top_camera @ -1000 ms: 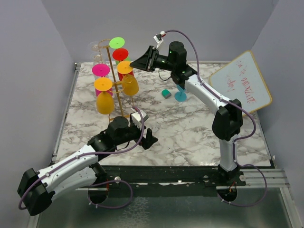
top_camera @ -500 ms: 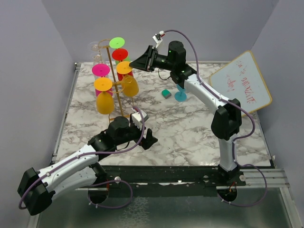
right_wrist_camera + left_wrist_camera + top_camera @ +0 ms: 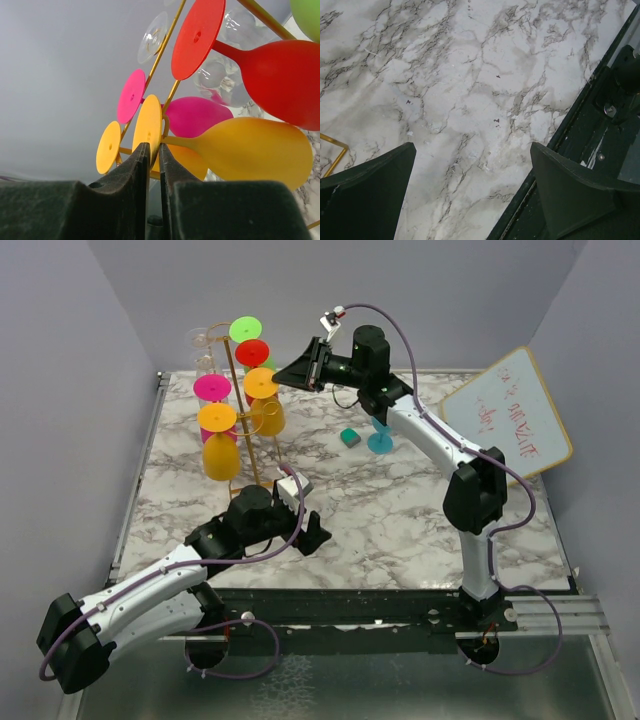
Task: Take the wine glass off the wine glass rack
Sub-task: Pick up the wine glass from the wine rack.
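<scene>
**Glass gripped at the foot, not yet off the rack**

Progress: the right hand [image 3: 154, 147] has reached in from the right, high up by the wine glass rack [image 3: 170, 37] at the far left of the tabletop [image 3: 470, 75]. Its two fingers are pinched onto the lower edge of the flat foot of the amber wine glass [image 3: 250, 150], with almost no gap between them. The grasp appears made. The glass hangs on its hook among red, pink, green, clear and yellow neighbours. The lift clear of the hook and any set-down remain to be done.

The left hand [image 3: 472, 150] is spread wide with nothing in it, low over the near part of the tabletop, well apart from the rack.

Orientation: the glass hangs inverted, with the foot uppermost and toward the right hand. The stem runs away from the fingers to the bowl below, mouth toward the tabletop. Its long axis looks steep rather than plumb. I cannot tell the exact tilt.
</scene>
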Controlling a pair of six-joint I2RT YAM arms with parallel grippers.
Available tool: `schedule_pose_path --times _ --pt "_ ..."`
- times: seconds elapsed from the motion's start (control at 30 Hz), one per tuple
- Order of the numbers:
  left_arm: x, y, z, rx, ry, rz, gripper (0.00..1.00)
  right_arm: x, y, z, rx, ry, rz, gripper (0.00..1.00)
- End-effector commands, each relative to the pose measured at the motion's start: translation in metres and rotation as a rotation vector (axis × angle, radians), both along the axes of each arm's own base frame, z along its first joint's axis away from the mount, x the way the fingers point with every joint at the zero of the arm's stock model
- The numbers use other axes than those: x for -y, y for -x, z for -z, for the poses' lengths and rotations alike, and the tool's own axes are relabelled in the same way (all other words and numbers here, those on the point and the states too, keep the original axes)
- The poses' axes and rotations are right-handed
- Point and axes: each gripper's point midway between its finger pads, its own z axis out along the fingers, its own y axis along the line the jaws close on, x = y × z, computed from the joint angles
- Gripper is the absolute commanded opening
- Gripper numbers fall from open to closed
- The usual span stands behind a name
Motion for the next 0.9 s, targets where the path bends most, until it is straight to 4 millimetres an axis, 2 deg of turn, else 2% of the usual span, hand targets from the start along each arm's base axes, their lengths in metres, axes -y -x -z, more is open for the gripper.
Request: schedule_pose_path --times 0.0,0.37,0.87 --pt "-0.003 -0.005 -0.001 0.012 -0.018 -0.027 0.99 0.0 0.013 -0.015 -0.009 -0.035 -0.024 0.17" --pt "-0.003 -0.005 0.002 -0.004 -0.033 -0.029 0.99 0.004 0.017 -0.035 -0.06 -0.074 -0.022 0.01" --pt "-0.003 -0.005 0.004 -0.019 -0.04 -0.034 0.99 0.01 0.006 -0.036 -0.2 -0.093 0.003 0.01"
